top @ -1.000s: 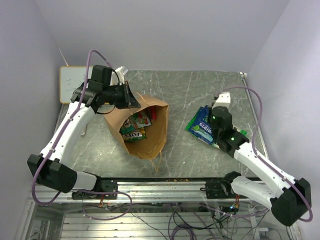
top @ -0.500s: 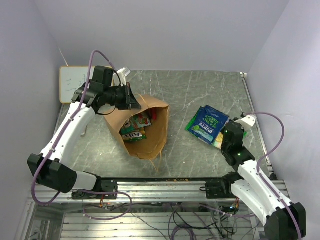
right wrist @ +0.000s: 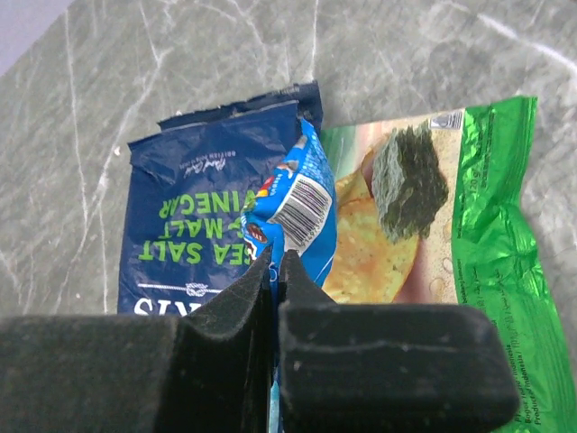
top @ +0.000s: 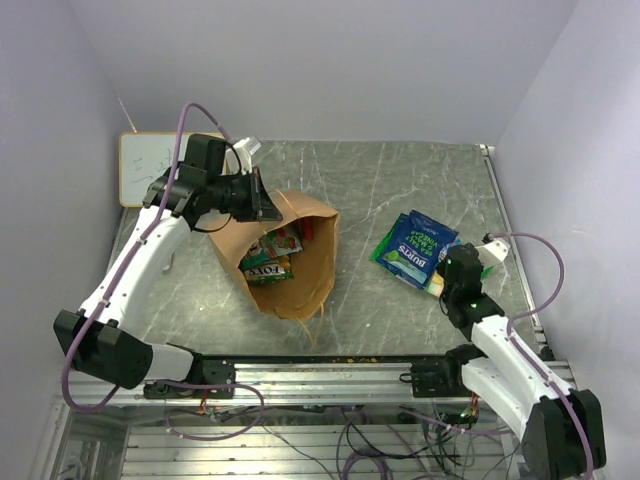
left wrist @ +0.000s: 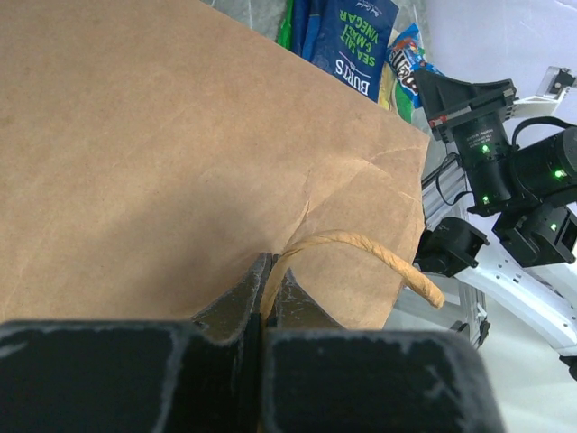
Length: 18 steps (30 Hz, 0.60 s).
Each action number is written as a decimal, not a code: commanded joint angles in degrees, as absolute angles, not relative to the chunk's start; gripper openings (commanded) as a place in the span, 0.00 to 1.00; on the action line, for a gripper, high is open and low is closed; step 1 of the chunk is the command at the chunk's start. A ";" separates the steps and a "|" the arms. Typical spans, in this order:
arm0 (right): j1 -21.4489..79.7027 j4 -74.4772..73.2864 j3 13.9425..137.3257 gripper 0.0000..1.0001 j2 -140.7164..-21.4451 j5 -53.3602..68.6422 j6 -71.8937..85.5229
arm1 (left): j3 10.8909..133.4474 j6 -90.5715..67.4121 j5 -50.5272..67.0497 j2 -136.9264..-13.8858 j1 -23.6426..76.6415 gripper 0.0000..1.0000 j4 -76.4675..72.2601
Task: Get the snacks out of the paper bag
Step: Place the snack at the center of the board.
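**Top view with both wrist views.** My left gripper [left wrist: 268,271] has its jaws pressed together on the twisted handle [left wrist: 361,244] of the paper bag [top: 300,275]. This lifts the rim so that the mouth gapes toward the overhead camera, which is what makes the contents reachable. Through the mouth several packets [top: 270,252] show inside the bag, red, green and yellow among them.

My right gripper [right wrist: 275,263] hangs with its jaws pressed together just over the pile on the table [top: 400,180]. The pile holds a dark blue packet [right wrist: 207,207] and a green packet [right wrist: 442,244], with a small light-blue packet [right wrist: 297,203] held in my right gripper over both. The small packet is caught between the tips.

**Open room.** Bare table lies between bag and pile, and beyond the pile toward the far edge. The pile is the nearest obstacle to my right arm. The whiteboard [top: 140,170] stands well apart at the far left.

**Judged.** The task is partly done. The next reach should enter the mouth from above, clear of the held rim.
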State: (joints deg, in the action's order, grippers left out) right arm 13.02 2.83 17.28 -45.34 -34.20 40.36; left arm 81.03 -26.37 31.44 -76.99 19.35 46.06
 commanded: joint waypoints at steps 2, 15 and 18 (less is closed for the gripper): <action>12.10 -8.44 20.82 0.00 -50.06 -31.49 47.77 | 80.73 -25.28 32.49 -75.59 19.69 0.07 44.82; 12.04 -14.26 24.84 0.21 -58.34 -31.22 47.22 | 80.77 -24.99 32.53 -75.43 19.69 0.07 44.91; 11.96 -14.21 26.17 0.36 -58.83 -27.92 43.98 | 80.82 -25.05 32.60 -75.45 19.69 0.07 44.86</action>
